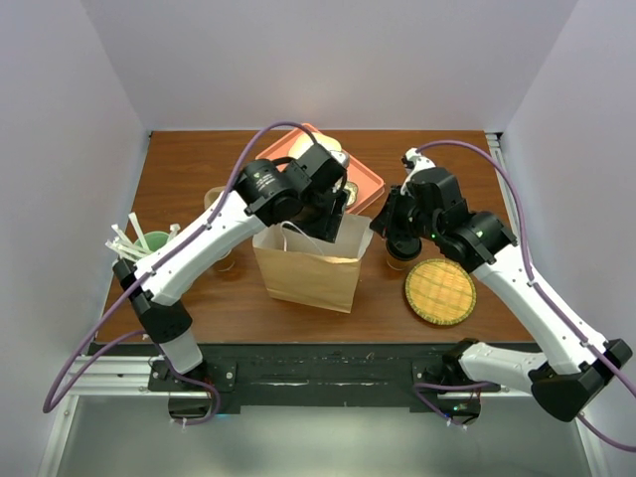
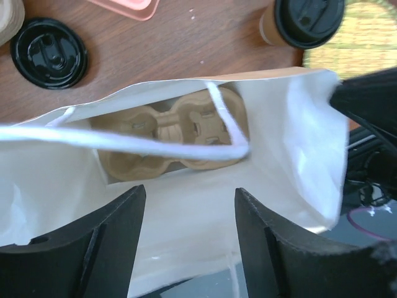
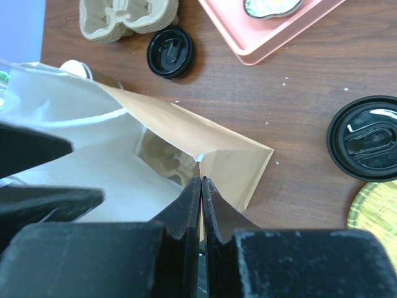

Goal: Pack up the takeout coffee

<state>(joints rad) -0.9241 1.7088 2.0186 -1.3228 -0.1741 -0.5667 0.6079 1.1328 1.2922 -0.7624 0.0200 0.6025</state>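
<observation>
On my right wrist feed the right end effector [image 3: 201,184] has its two black fingers pressed flat together, with only a thin seam between them. They are closed on the folded side rim of the tall brown paper bag [image 3: 231,166], whose crease runs straight into that seam. From above I see this end effector [image 1: 384,227] at the bag's upper right corner.

The left end effector [image 2: 189,197] hangs over the bag's open mouth. Its fingers stand well apart and there is nothing between them. Looking down past them, I see the white lining of the bag [image 2: 291,136]. A thin white cord handle [image 2: 124,146] is draped across the opening, and a moulded tan pulp cup carrier [image 2: 167,138] lies flat on the bag's floor.

The takeout coffee [image 3: 366,138], a small brown paper cup under a round black plastic lid, is outside the bag. It stands on the dark wooden tabletop [image 1: 229,298] just right of the bag. It is upright, with its long axis vertical and the lid facing up at the camera. The left wrist view shows a strip of its brown wall below the lid [image 2: 305,20]. From overhead it sits [image 1: 401,261] partly under the right arm, between the bag and a round woven yellow-green mat [image 1: 440,291].

Further back I see a loose black plastic lid [image 3: 170,51] lying flat beside a stack of pulp carriers [image 3: 124,18]. A shallow pink plastic tray [image 3: 260,43] sits behind them.
</observation>
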